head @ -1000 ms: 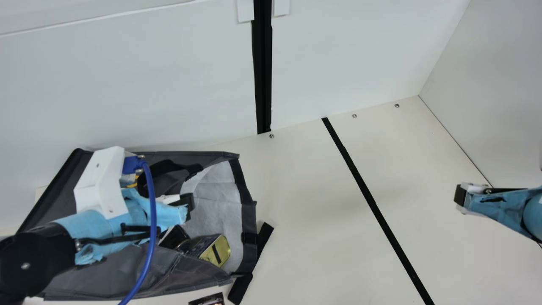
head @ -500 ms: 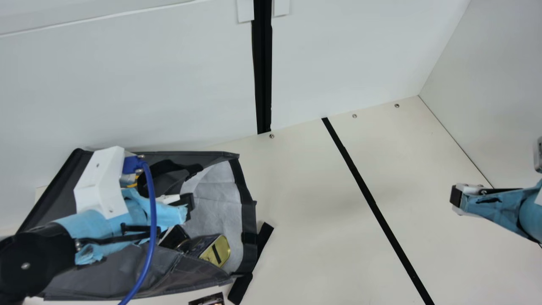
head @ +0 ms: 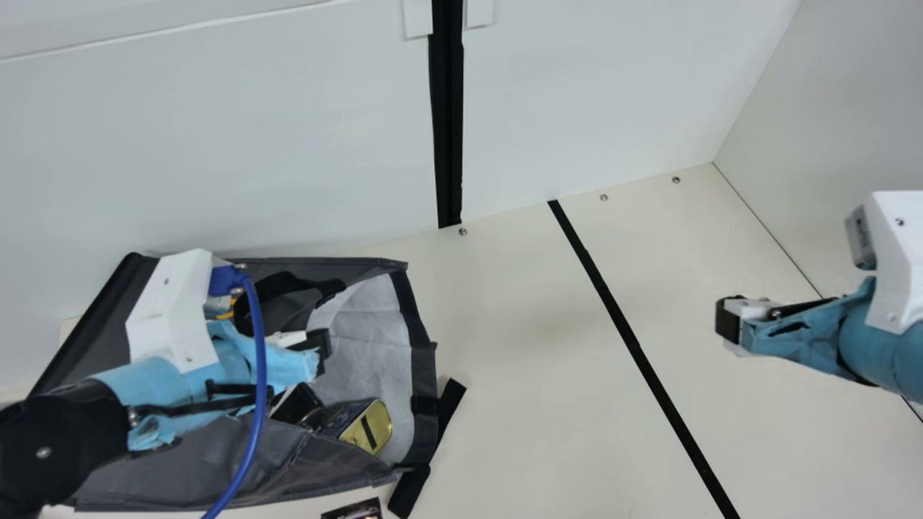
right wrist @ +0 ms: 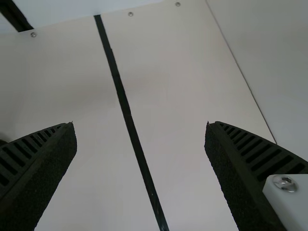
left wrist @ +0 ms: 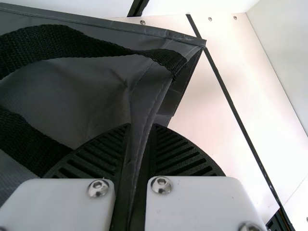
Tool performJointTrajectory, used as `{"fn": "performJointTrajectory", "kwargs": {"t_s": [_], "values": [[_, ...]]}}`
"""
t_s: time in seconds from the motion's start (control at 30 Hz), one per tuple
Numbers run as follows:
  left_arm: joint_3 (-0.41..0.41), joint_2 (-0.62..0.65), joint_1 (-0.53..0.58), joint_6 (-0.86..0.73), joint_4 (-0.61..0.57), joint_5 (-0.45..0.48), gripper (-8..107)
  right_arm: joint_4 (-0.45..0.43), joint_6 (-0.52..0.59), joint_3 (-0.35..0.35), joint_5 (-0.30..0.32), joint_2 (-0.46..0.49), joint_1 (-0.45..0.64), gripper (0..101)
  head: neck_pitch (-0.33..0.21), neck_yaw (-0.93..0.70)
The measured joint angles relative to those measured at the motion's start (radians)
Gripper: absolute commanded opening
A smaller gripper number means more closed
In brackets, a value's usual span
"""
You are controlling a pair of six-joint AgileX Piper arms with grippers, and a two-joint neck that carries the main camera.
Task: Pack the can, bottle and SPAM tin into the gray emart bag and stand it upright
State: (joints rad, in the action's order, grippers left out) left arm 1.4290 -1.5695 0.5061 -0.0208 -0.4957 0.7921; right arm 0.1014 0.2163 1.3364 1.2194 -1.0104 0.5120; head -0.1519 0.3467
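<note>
1. One dark printed thing [head: 353,509] pokes in at the near edge of the main view. I can't tell what it is.
2. The gray emart bag [head: 173,476] lies on its side on the table [head: 562,404]. The SPAM tin [head: 366,427] is inside, close to the bag's mouth, with a dark thing [head: 297,405] beside it. I can't tell if that is the can or the bottle.
3. The left gripper [left wrist: 140,126] has its fingers [left wrist: 183,156] clamped on the bag's cloth. If the cloth slips out, the bag could flop. If one side goes up too fast, the tin could slide out of the mouth, as it is so near the edge.
4. The right gripper [right wrist: 140,124] is over the table, well apart from the bag, its fingers [right wrist: 230,173] wide apart. Coming in too low, it might snag the loose strap [head: 450,398] or bump the tin.
</note>
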Motion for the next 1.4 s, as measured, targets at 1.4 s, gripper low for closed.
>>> {"fn": "performJointTrajectory", "kwargs": {"t_s": [1.4], "values": [[0.000, 0.000, 0.000, 0.000, 0.000, 0.000, -8, 0.577, 0.667, -0.208, -0.037, -0.235, -0.029, 95, 0.000, 0.000]]}}
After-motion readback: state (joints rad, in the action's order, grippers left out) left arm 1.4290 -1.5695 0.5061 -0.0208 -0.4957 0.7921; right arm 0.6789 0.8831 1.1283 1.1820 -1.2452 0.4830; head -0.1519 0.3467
